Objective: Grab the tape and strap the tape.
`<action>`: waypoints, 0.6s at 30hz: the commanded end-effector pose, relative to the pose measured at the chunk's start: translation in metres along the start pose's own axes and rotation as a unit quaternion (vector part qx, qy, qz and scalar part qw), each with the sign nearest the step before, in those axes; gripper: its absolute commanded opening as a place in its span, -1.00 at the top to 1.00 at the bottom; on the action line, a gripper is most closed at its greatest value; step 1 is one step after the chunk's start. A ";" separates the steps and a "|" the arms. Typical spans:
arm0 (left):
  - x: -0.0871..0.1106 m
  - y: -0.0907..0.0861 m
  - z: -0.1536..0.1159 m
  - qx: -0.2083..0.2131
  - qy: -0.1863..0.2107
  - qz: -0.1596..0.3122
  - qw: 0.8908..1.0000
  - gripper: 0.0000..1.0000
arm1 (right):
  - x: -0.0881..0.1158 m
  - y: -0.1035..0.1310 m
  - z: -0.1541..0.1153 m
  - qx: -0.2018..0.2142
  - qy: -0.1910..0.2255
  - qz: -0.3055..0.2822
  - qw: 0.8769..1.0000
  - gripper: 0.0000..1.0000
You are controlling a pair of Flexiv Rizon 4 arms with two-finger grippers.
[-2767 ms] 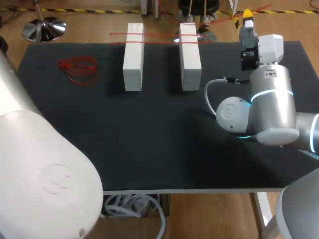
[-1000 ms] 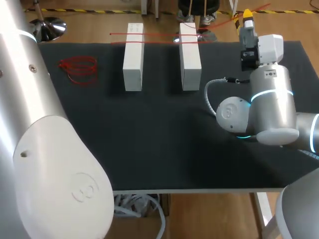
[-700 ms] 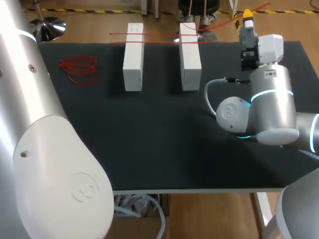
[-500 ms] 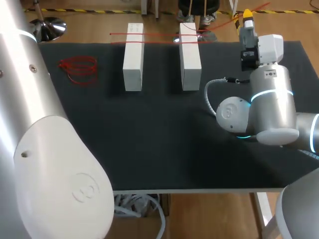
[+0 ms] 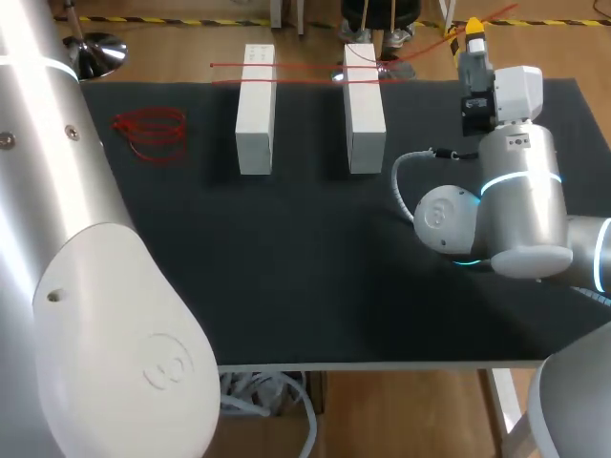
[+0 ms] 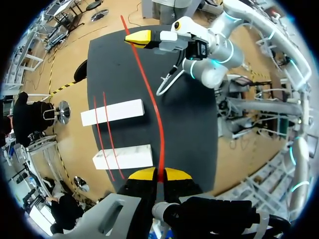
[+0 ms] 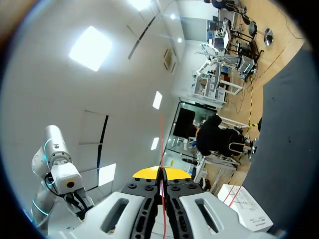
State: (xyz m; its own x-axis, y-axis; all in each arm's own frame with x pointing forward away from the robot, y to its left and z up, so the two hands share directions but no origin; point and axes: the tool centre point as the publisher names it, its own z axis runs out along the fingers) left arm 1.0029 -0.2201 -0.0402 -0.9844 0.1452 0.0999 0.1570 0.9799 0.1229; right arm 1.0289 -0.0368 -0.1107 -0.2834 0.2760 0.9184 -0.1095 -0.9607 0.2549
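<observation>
- red tape [image 6: 152, 104] runs slack in a thin curved line from the left gripper [image 6: 159, 175] to the right gripper [image 7: 161, 173], so the grab looks done at both ends.
- the left gripper is closed narrow on the tape, which sits pinched between its yellow tips; the right gripper pinches the other end the same way, its fingers nearly together.
- the held tape hangs in the air over the table [image 5: 286, 267], apparently off to one side of the block [image 5: 256, 105] and the second block [image 5: 364, 105]; it touches neither as far as can be seen.
- two earlier strands [image 5: 296, 66] already lie across the far ends of both blocks, side by side, so part of the strapping seems done.
- what looks left: bringing this length down over the blocks and laying it beside those strands.
- the blocks are white, long and square-edged, matte, lying parallel and apart.
- the table cover is black and dull, like cloth or foam.
- a loose coil [image 5: 151, 134] of the same red tape lies well apart from the blocks; it looks thin and limp, likely to sag once slack.
</observation>
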 end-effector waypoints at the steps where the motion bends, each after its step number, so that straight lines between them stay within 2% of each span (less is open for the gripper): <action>1: -0.006 -0.005 -0.004 -0.006 0.006 0.001 1.000 1.00 | 0.001 -0.001 0.001 -0.001 -0.003 -0.001 1.000 1.00; 18: -0.009 -0.009 -0.003 -0.003 0.001 0.023 1.000 1.00 | 0.001 -0.001 0.001 -0.001 -0.003 -0.001 1.000 1.00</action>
State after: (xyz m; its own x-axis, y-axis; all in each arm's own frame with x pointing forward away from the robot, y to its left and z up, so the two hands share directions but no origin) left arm 1.0092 -0.2288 -0.0404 -0.9761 0.1923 0.1014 0.2037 0.9719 0.1178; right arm 1.0289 -0.0368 -0.1107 -0.2834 0.2760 0.9184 -0.1095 -0.9607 0.2549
